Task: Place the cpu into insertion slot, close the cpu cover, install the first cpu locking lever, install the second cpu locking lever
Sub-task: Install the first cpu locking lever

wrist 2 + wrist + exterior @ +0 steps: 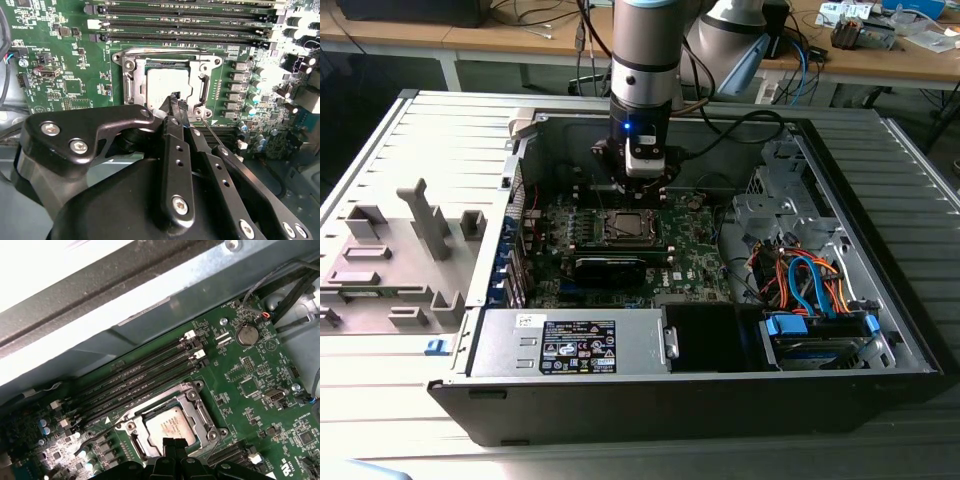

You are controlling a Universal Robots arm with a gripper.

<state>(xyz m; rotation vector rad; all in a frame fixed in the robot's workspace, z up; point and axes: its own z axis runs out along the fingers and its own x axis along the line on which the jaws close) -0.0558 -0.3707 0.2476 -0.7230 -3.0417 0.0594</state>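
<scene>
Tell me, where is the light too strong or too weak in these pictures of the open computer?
First wrist view: the area beyond the grey metal case wall burns out to white, the silver-topped square cpu is evenly lit. Second wrist view: glare bleaches the green circuit board at one edge; the black gripper reads dark. Exterior view: the case interior is dim.

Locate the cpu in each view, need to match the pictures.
Exterior view: cpu sits mid green board, just below the claw.
Second wrist view: cpu lies inside the silver frame, just beyond the claw tips.
First wrist view: cpu lies inside the same frame, just beyond the claw tips.
Shared landmark: the silver frame around the cpu.
</scene>
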